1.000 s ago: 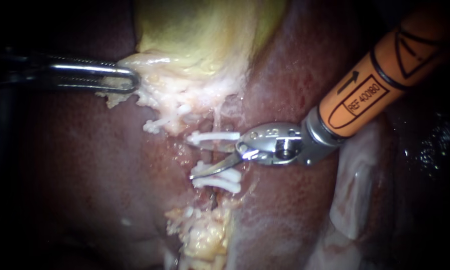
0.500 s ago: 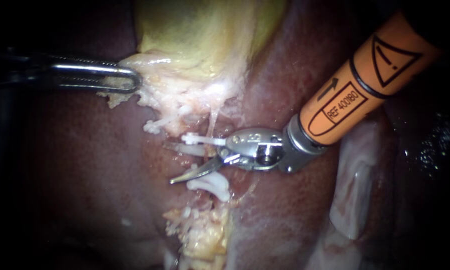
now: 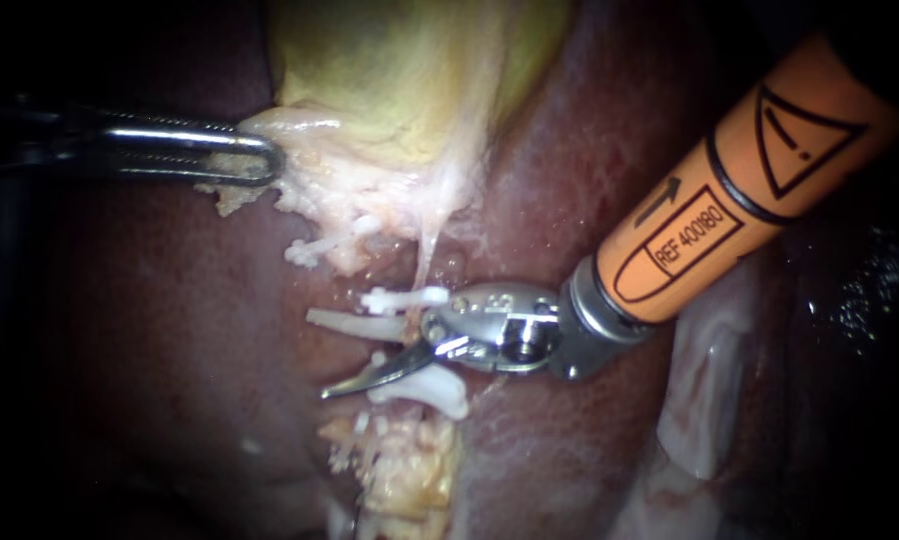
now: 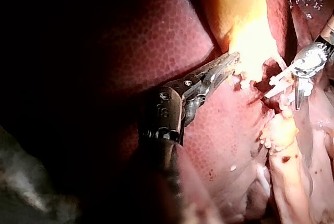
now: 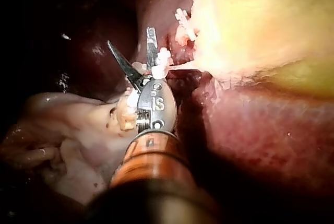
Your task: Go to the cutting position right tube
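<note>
My right instrument (image 3: pixel 317 355), on an orange shaft, reaches in from the upper right with two thin blades open. The blades lie across the clipped tube, between an upper white clip (image 3: pixel 404 297) and a lower white clip (image 3: pixel 424 385). A thin strand of the tube (image 3: pixel 429 250) rises to the yellow gallbladder (image 3: pixel 399 80). My left instrument (image 3: pixel 259 160) is shut on the gallbladder's pale lower edge. In the right wrist view the open blades (image 5: pixel 129 36) stand beside a clip (image 5: pixel 162 59). The left wrist view shows the left jaws (image 4: pixel 227 65) closed on that edge.
Dark red liver (image 3: pixel 169 330) surrounds the site. Pale fatty tissue (image 3: pixel 399 470) lies below the lower clip. A whitish fold of tissue (image 3: pixel 709 380) sits under the orange shaft. More small white clips (image 3: pixel 314 248) sit on the gallbladder's ragged edge.
My right instrument has moved left and slightly down, its open blades now reaching past the tube between the clips. The lower clips shifted down. The left instrument has not moved.
</note>
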